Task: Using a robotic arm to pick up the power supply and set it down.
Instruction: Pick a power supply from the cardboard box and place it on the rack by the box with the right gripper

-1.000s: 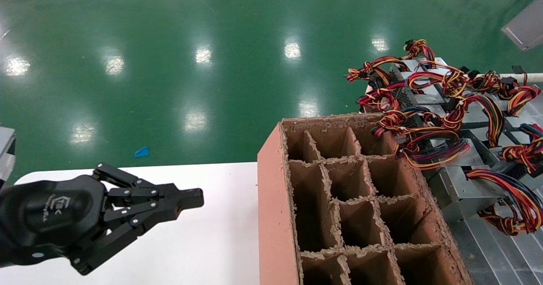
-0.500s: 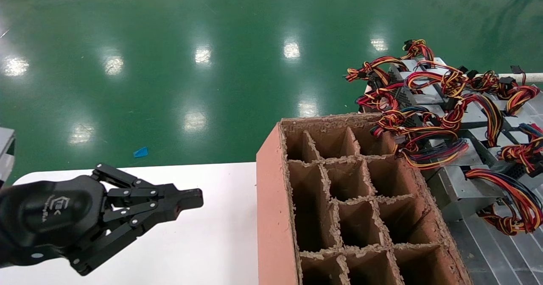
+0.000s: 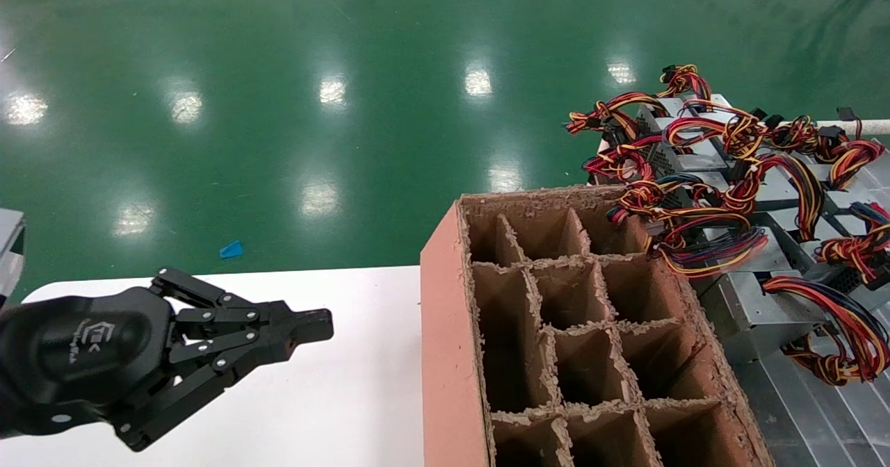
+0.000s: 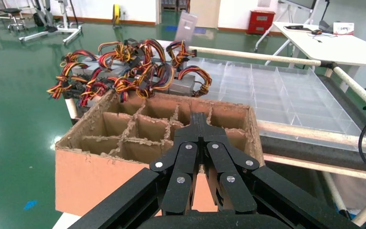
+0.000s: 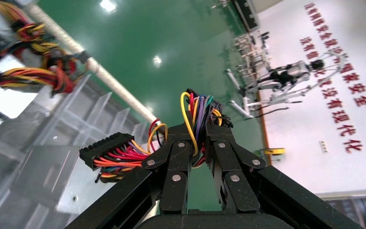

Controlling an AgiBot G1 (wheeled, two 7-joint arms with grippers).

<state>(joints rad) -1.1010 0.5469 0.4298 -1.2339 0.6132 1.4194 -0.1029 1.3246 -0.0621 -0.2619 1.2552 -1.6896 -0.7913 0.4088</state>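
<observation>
The left gripper (image 3: 309, 326) hovers over the white table (image 3: 334, 397) near its left edge, black linkage fingers pressed together with nothing between them (the left wrist view shows the tips meeting in front of the box). At the table's right edge stands a brown cardboard box (image 3: 452, 356) split by ragged dividers into open compartments. Beyond the box's far right corner, a heap of silver power supplies (image 3: 751, 314) with red, yellow and black cable bundles lies on a clear partitioned tray (image 3: 827, 418). The right gripper (image 5: 198, 136) shows only in its own wrist view, raised well above that tray, its fingers clamped narrowly on a power supply's wire bundle (image 5: 200, 114); a black connector (image 5: 106, 148) on red and orange leads hangs beside them.
</observation>
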